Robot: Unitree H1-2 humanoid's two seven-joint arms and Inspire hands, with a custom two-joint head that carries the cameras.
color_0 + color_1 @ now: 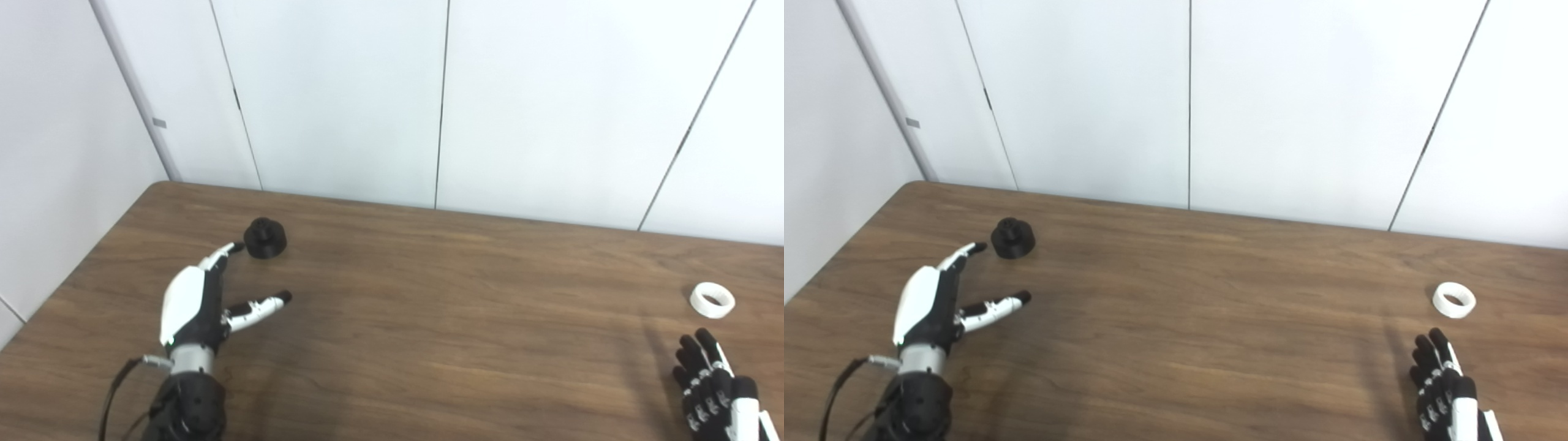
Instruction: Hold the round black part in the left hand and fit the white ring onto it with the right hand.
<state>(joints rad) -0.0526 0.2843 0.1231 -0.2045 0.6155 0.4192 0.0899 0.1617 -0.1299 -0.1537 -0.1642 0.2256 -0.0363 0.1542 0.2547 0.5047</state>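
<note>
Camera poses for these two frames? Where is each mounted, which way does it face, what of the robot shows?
Left eye view: on the head, looking down and forward at the wooden table and white wall panels; left hand open near the round black part, right hand at the bottom right corner, below the white ring.
Right eye view: beside it on the head, facing the same way; both hands and part of the left forearm show, with everything sitting further left in the picture.
Shared: the same table, part, ring and both hands.
</note>
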